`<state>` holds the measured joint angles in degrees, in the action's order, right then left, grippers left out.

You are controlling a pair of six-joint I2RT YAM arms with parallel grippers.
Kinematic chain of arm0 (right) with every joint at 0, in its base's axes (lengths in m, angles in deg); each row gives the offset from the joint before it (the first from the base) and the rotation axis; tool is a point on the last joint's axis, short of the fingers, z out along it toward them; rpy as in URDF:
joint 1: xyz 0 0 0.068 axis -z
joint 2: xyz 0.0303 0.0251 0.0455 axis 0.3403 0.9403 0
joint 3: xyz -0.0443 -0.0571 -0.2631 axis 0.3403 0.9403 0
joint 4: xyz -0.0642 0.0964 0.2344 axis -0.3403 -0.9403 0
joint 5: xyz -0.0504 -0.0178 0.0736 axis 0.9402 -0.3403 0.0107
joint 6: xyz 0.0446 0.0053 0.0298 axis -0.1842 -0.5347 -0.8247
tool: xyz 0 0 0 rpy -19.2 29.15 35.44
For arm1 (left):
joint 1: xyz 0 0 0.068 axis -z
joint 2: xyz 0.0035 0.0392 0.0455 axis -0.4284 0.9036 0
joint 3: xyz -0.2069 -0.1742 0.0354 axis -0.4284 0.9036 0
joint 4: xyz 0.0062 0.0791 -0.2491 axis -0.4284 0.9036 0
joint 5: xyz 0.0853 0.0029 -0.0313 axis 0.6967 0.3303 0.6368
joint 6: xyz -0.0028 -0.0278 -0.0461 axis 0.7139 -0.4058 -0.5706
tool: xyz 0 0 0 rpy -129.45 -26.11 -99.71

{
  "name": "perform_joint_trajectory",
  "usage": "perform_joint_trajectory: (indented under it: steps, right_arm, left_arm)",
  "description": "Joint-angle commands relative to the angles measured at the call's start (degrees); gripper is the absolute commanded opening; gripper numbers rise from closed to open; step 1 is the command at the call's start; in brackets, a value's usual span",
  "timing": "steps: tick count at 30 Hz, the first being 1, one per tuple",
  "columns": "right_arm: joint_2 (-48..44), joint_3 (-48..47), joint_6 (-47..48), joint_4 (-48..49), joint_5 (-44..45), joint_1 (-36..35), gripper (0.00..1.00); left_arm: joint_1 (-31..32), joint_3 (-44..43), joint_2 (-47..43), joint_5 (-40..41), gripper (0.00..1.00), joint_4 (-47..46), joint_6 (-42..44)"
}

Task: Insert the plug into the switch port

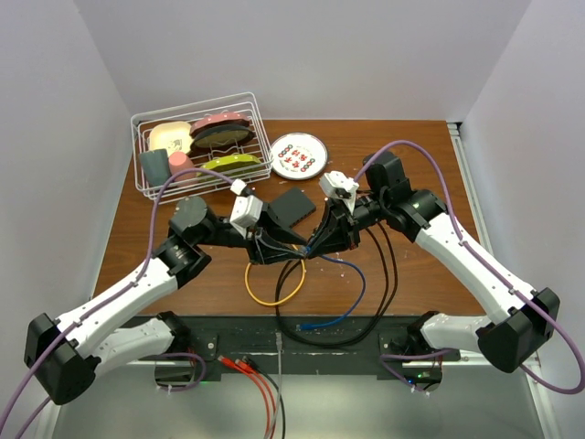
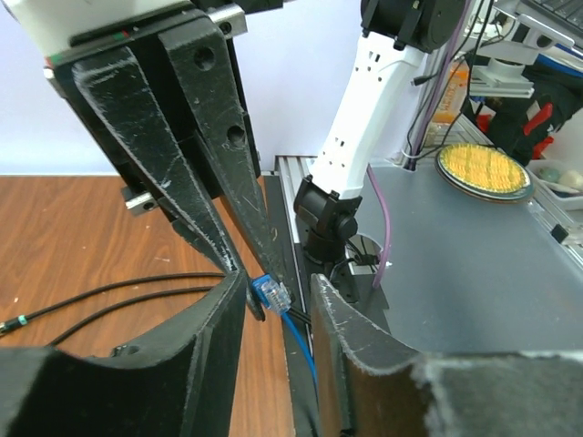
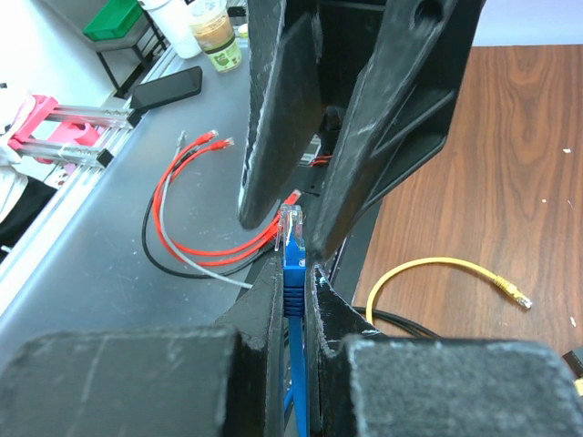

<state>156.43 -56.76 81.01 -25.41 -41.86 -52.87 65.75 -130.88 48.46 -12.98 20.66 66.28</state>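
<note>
Black box (image 1: 294, 208) ports too small to tell; blue cable (image 3: 295, 382) cut off below.

Clutter on the bench (image 1: 219, 288)
White wire basket (image 1: 144, 137) of dishes back left, patterned plate (image 1: 299, 155) beside it, yellow cable (image 3: 428, 262) looped near front, red cables (image 1: 239, 366) past the edge.

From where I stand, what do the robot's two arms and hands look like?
The left arm and right arm are white tubes with bulky black joints; a purple cable loops along each. The left hand and right hand are matte black, each with two tapered, scuffed fingers and a white box at the wrist.
</note>
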Motion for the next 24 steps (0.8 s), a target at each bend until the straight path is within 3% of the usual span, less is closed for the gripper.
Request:
perform_joint_trajectory:
  steps: [1, 4, 6, 10, 12, 13, 17, 20, 24]
  right_arm:
    - [0.19, -2.05, -0.14, 0.19, -2.37, 0.01, 0.0]
    - [0.1, -1.96, -0.32, 0.28, -2.28, 0.1, 0.0]
    - [0.19, -1.96, -0.32, 0.28, -2.2, 0.01, 0.0]
    - [0.01, -1.96, -1.72, 1.07, -0.36, 0.01, 0.01]
    - [-0.51, -1.79, -3.74, 2.99, 2.36, 0.01, 0.18]
    - [-0.86, -1.7, -7.14, 4.22, 4.72, 0.01, 0.44]
    - [-6.12, 0.14, -15.6, 13.08, 24.19, 0.1, 0.87]
    - [-10.17, -0.72, -19.3, 15.04, 34.95, 0.01, 0.99]
    - [-13.42, -1.7, -21.83, 16.26, 49.87, 0.01, 0.99]
  left_arm:
    - [1.02, -2.48, 0.79, 0.58, 0.34, -2.81, -0.08]
    - [1.72, -3.01, 1.67, 0.31, 0.19, -2.73, 0.01]
    - [1.98, -3.1, 1.85, 0.4, 0.03, -2.82, 0.01]
    - [2.33, -2.84, 1.32, 0.75, 0.0, -5.36, -2.7]
    - [2.34, -2.66, 0.62, 2.84, 0.0, -6.07, -3.77]
    - [2.42, -2.57, 0.44, 3.82, 0.0, -5.72, -4.29]
    - [2.34, -2.75, -1.31, 11.89, 0.0, -1.68, -4.74]
    - [2.33, -3.62, -2.63, 17.96, 0.0, 3.67, -4.56]
    - [2.42, -5.21, -4.3, 33.92, 0.0, 12.71, -6.31]
